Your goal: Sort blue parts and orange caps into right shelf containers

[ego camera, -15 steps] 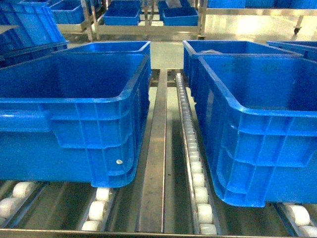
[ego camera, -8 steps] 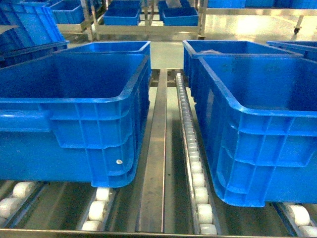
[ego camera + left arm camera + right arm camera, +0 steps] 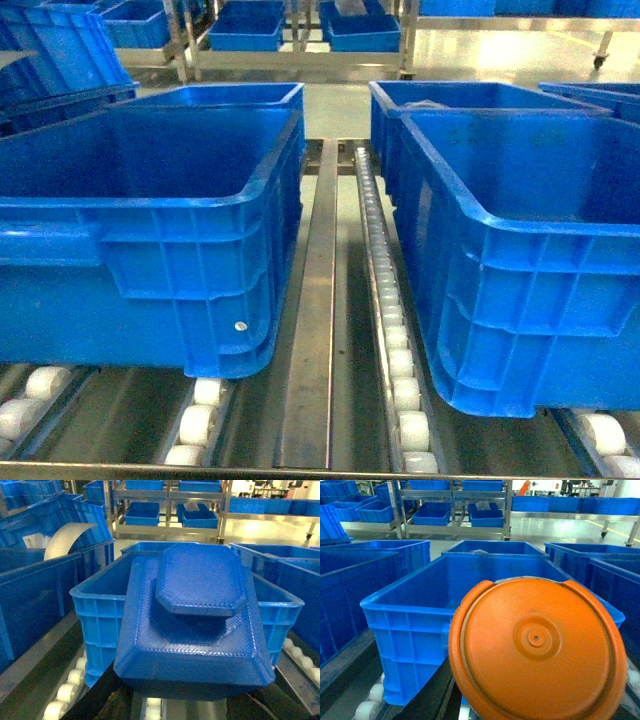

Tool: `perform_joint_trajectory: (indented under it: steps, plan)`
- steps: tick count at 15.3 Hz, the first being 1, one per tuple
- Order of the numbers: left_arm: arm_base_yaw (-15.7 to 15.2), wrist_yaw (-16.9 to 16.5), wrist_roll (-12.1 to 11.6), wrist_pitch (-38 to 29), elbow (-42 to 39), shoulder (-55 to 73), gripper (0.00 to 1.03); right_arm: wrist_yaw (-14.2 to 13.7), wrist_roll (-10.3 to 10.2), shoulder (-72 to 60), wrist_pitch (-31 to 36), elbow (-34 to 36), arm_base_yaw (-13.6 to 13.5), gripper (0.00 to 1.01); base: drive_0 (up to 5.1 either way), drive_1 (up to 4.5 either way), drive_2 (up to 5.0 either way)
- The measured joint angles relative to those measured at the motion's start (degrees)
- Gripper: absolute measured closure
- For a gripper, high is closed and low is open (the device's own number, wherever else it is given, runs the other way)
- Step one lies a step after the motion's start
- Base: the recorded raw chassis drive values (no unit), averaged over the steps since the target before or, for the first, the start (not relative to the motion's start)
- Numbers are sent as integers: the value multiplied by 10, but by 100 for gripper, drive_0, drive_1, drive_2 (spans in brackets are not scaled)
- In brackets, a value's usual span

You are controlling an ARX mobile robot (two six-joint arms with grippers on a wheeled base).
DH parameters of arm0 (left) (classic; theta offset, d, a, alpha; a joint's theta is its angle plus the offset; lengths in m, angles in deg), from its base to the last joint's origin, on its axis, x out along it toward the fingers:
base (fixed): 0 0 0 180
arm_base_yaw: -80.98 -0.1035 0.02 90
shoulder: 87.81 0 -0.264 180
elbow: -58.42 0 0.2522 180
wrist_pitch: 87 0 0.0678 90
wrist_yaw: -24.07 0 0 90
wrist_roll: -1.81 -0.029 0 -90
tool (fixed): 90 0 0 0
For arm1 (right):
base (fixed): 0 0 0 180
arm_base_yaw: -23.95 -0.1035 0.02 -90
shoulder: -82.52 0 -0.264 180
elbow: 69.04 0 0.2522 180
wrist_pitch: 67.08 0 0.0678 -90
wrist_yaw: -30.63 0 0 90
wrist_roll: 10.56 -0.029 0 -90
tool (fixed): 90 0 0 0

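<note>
The left gripper's jaws carry the blue part (image 3: 192,625), the right's the orange cap (image 3: 537,647), though their grip is hidden; clear the crate (image 3: 410,610) rim ahead before releasing.

Blue containers (image 3: 170,250) on roller shelf (image 3: 310,330)

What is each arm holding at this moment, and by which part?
The left wrist view is filled by a blue part, the right by an orange cap. Each seems held from below, but the jaws are hidden, so the place cannot be told.
</note>
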Motion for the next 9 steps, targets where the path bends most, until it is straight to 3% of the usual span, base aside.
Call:
perform_joint_trajectory:
  steps: [1, 2, 3, 4, 5, 7, 8, 9]
  plan:
    - [0, 0, 0, 0, 0, 0, 61, 0, 0, 0, 0, 0, 0, 58, 0, 0, 0]
    - [5, 12, -3, -11, -1, 0, 61, -47, 12, -3, 37, 2, -17, 58, 0, 0, 0]
    - [62, 122, -21, -139, -5, 29, 61, -160, 45, -17, 149, 2, -92, 58, 0, 0, 0]
    - [144, 226, -49, -339, 0, 186, 61, -253, 89, -104, 252, -3, -170, 58, 0, 0, 0]
    - [137, 211, -67, -494, 33, 368, 61, -220, 105, -240, 371, -38, -145, 58, 0, 0, 0]
    - [111, 164, -76, -613, 145, 543, 61, -166, 105, -398, 495, -114, -107, 58, 0, 0, 0]
    - [94, 137, -75, -626, 222, 636, 61, -140, 99, -495, 536, -164, -84, 58, 0, 0, 0]
    - [82, 120, -69, -602, 280, 710, 61, -119, 87, -573, 530, -206, -68, 58, 0, 0, 0]
